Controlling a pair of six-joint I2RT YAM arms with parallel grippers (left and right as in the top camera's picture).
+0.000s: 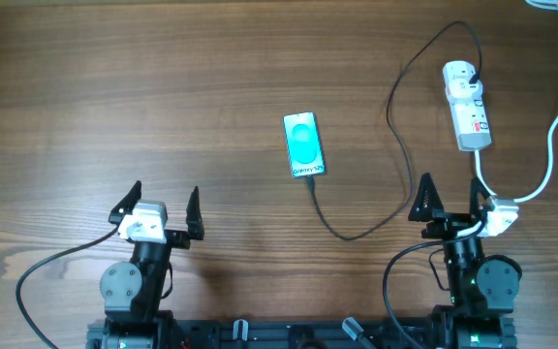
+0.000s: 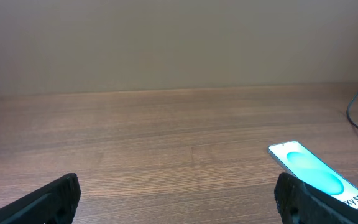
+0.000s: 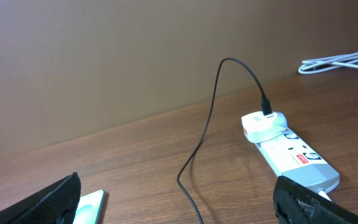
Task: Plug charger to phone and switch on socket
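Black and thin, the charger [image 1: 356, 236] is seen already plugged in at the far end of the socket [image 1: 466, 109], from where it loops across the wooden table [image 1: 114, 78] to the near edge of the phone [image 1: 304, 145], which lies face up near the middle of the table with its screen lit. The tip is found touching that edge, but whether it is seated in the port cannot be told. The switch position cannot be read either, so both steps are judged possibly still to be done. A white cord [image 1: 551, 145] is led off from the socket's near end. The left gripper [image 1: 163, 199] and the right gripper [image 1: 450, 194] are held raised at the near edge, fingers spread wide, nothing between them, well apart from phone and socket
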